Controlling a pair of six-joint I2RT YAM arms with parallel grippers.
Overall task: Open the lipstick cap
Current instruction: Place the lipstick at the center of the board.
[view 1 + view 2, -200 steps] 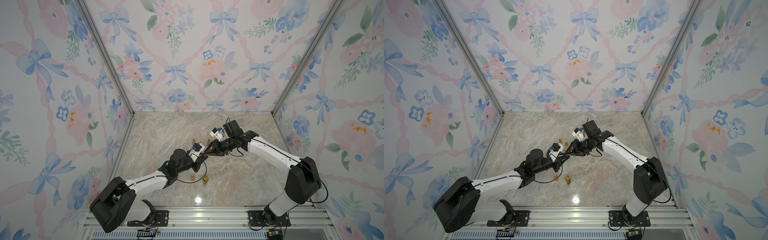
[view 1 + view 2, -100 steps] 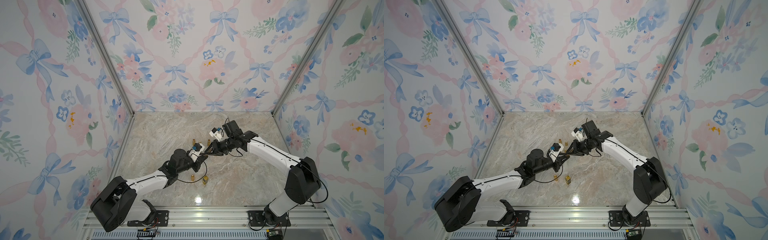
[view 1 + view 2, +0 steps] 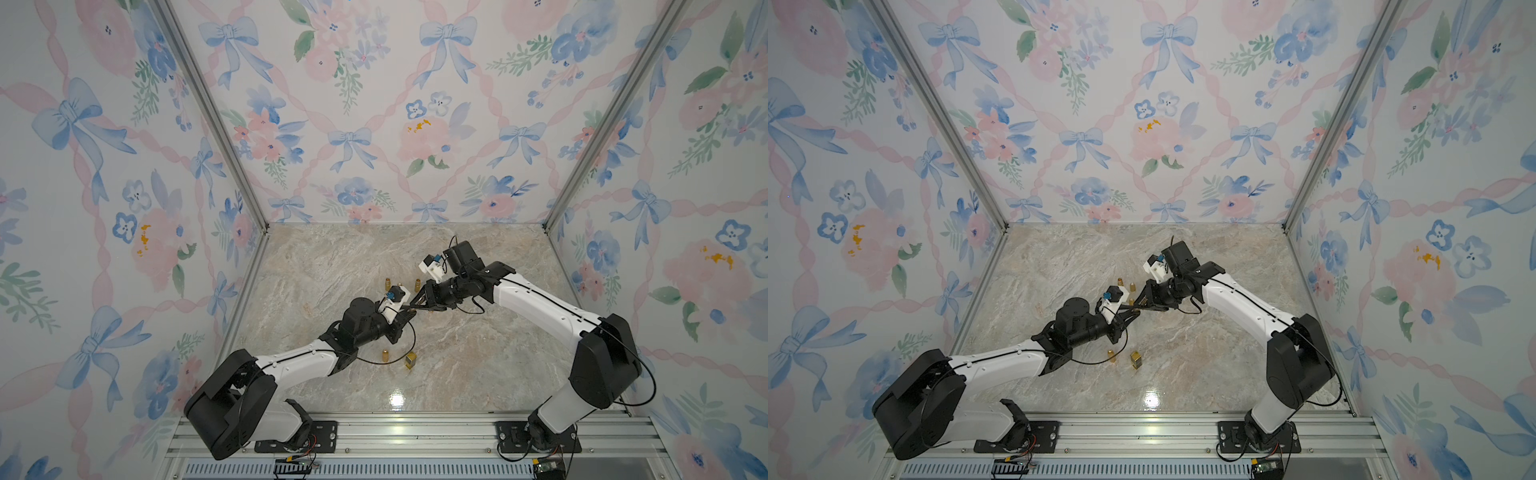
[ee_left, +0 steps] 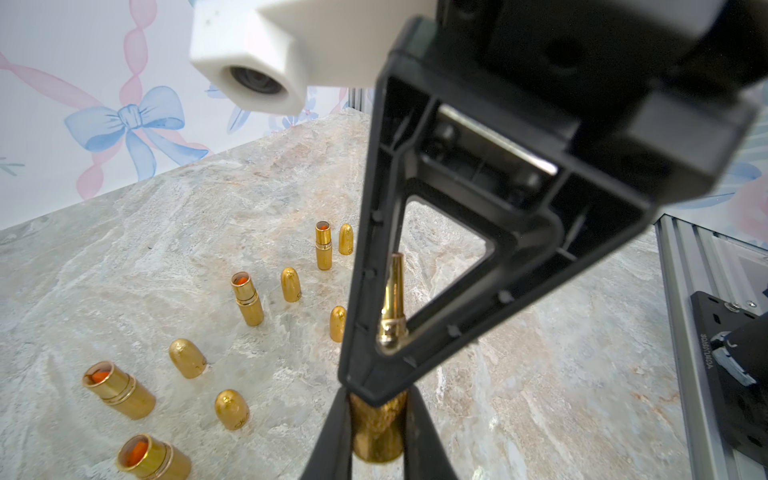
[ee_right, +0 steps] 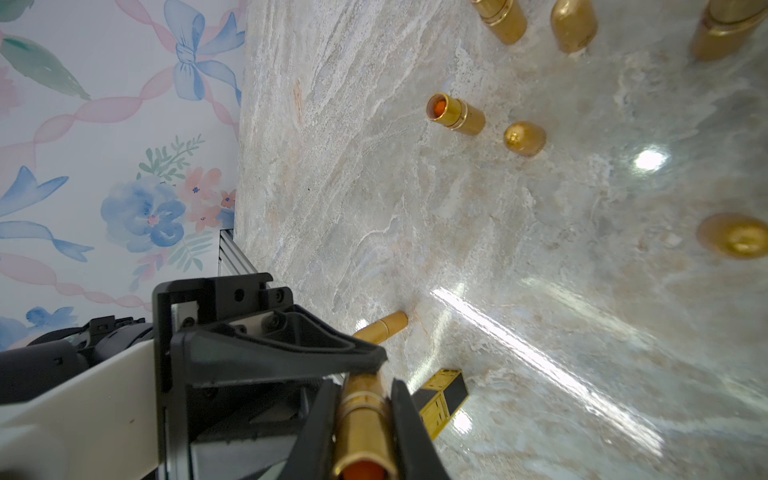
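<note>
Gripping lipstick (image 5: 362,432) mid-air over table (image 3: 478,357); left claw (image 4: 376,411) clamped tight on base (image 4: 376,440), right claw (image 5: 363,395) clamped on lipstick's other end; risk: smooth gold slips & drops.

In both top views the lipstick (image 3: 411,307) (image 3: 1136,308) is too small to split open end from base. Left wrist view: right hand (image 4: 380,374) hides much of the lipstick (image 4: 376,432), whose near end shows just above the picture edge. Right wrist view: two gold tubes (image 5: 498,16) (image 5: 725,31) cropped by the edge, one blurred.
</note>
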